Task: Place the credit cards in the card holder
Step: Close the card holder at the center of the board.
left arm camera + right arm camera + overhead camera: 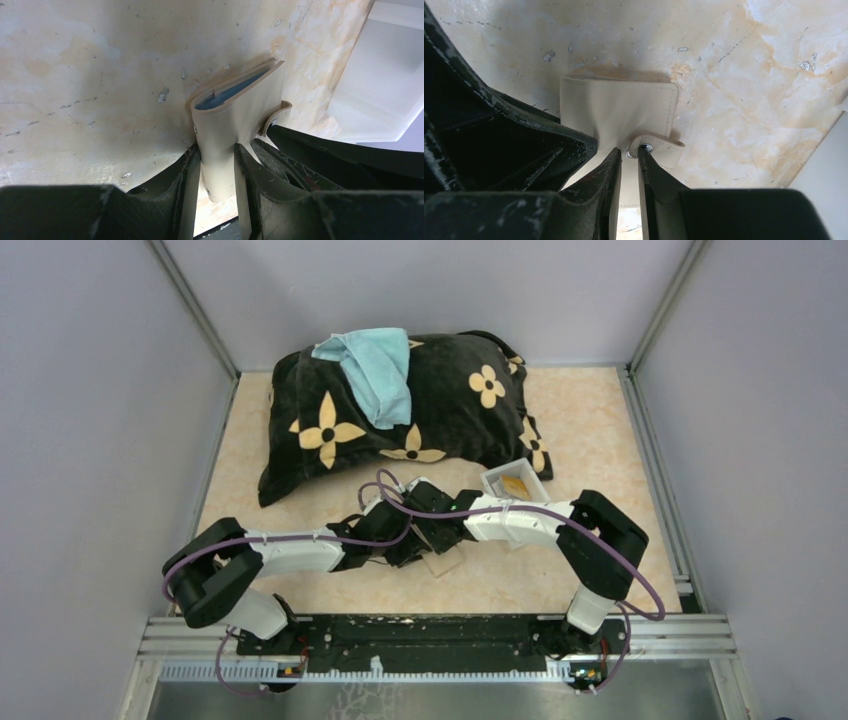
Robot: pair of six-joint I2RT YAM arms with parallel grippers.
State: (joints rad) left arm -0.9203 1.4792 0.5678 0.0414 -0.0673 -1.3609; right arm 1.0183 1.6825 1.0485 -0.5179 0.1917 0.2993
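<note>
The tan card holder [235,112] lies broad face up on the table, folded, with a blue edge showing inside its fold. My left gripper [217,150] is shut on its lower end. The holder also shows in the right wrist view [619,107], where my right gripper [629,149] is pinched nearly shut on the snap tab [656,144]. In the top view both grippers meet at the table's middle, left [403,548] and right [432,535], with the holder [443,562] just below them. One gold credit card [515,486] lies in the white tray. No dark cards are in view.
The white open tray [497,480] sits just behind the right wrist and shows in the left wrist view [385,75]. A black flowered pillow [440,410] with a light blue cloth [375,365] on it fills the back. Walls enclose the sides.
</note>
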